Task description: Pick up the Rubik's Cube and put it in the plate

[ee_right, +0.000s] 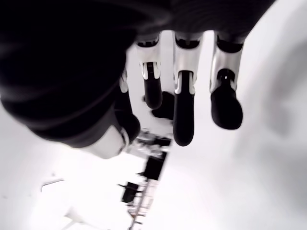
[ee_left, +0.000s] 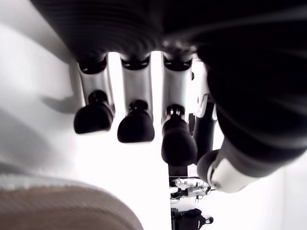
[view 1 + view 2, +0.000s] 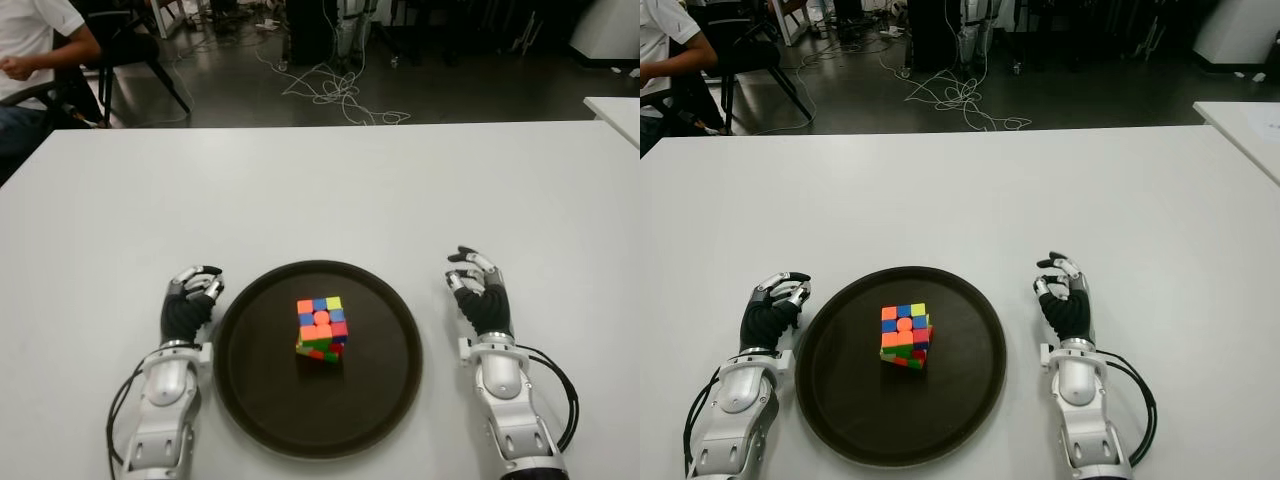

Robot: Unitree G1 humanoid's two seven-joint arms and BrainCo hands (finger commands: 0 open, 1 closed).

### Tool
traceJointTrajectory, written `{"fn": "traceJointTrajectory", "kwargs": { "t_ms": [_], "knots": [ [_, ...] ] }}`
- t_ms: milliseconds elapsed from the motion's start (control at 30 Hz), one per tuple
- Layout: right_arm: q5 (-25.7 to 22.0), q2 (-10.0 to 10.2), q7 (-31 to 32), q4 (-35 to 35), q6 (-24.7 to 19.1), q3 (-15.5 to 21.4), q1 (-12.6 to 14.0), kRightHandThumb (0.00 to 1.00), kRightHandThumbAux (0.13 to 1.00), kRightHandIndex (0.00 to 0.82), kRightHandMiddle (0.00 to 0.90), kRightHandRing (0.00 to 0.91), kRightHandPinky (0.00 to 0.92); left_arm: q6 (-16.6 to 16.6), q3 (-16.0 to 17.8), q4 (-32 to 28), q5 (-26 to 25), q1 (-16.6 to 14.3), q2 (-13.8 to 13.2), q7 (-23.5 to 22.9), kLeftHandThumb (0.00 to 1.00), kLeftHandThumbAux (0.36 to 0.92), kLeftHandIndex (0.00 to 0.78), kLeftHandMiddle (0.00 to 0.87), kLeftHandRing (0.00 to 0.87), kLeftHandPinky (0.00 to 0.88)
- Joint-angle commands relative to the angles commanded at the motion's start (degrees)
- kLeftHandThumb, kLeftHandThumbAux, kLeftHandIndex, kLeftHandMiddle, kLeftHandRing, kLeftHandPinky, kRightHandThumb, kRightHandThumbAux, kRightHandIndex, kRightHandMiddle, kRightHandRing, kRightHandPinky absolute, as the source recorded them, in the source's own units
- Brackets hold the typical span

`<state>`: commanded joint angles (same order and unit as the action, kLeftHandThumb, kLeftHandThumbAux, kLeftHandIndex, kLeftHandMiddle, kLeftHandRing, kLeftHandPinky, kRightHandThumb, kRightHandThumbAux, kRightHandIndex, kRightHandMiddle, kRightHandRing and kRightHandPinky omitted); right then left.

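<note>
Both hands show low on the white table (image 3: 320, 190), one at either side of the plate (image 3: 385, 395), and neither holds anything. On the plate's left side, just beside its rim, the left hand (image 3: 190, 305) has its dark fingers (image 2: 136, 127) loosely bent, with the fingertips hanging free over the bright tabletop in its wrist view and nothing between them and the thumb. On the plate's right side, a little apart from the rim, the right hand (image 3: 480, 295) has its fingers (image 1: 183, 122) relaxed and slightly curled, again with nothing in the palm. Between the two hands, the plate is a round, dark brown, shallow tray with a low raised edge. The Rubik's Cube (image 3: 321, 328) sits inside it, near the middle and slightly toward the far side, touching the plate's floor and well clear of the rim. The cube is scrambled: its upper face shows orange, blue and yellow squares in the far row, with more orange, a reddish-pink square and a blue one beneath, and one orange sticker looks rounded. Its lower near edge shows green, red and a touch of yellow, and the layers look slightly twisted out of line. At the far left, beyond the table, a person (image 3: 35, 50) in a white shirt sits on a chair, and cables (image 3: 330, 90) lie tangled on the dark floor.
</note>
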<state>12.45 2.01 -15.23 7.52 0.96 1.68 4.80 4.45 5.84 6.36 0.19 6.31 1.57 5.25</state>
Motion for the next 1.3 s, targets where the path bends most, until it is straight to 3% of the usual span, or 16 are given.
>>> {"fn": "traceJointTrajectory", "kwargs": {
  "t_ms": [267,1300],
  "knots": [
    [-0.1,0.4,-1.3,0.7,-1.8,0.4,-0.5,0.687,0.728,0.438,0.805,0.816,0.808,0.4,0.1,-0.2,-0.3,0.1,-0.1,-0.4,0.709,0.705,0.443,0.806,0.813,0.803],
    [-0.5,1.0,-2.5,3.1,0.7,0.0,-0.2,0.692,0.727,0.439,0.809,0.818,0.81,-1.8,0.3,1.8,0.1,0.0,-0.6,-0.3,0.71,0.704,0.444,0.812,0.82,0.812]
  ]
}}
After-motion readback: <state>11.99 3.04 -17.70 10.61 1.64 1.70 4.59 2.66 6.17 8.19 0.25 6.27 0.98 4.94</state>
